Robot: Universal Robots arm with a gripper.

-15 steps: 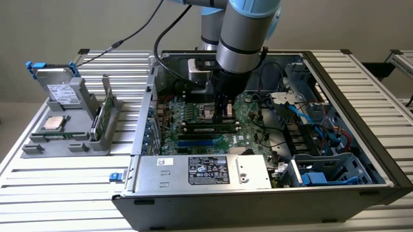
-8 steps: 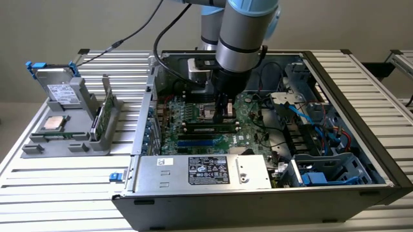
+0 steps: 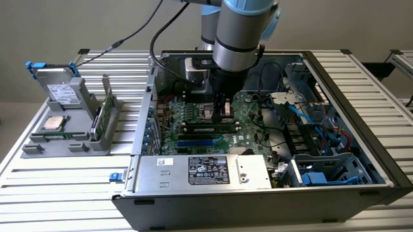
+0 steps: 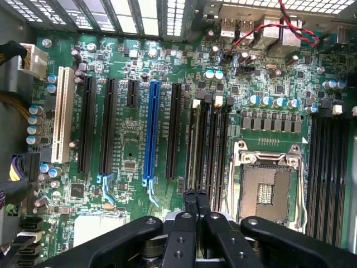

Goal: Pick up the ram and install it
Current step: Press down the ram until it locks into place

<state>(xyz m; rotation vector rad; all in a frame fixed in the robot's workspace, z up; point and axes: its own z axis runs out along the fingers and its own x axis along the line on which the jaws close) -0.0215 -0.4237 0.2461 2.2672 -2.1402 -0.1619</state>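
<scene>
One gripper (image 3: 225, 113) hangs inside the open computer case (image 3: 361, 87), at the middle of the exterior view, its fingers (image 4: 190, 202) pressed together over the motherboard (image 3: 193, 137). Just below its tip in that view, the ram (image 3: 210, 128) lies lengthwise in a black slot, beside the empty processor socket (image 4: 266, 187).

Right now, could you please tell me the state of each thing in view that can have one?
end effector: shut, poised over the memory slots.
ram: lying in a motherboard slot.
processor socket: empty.
computer case: side open.
processor chip: resting on the grey holder.
</scene>
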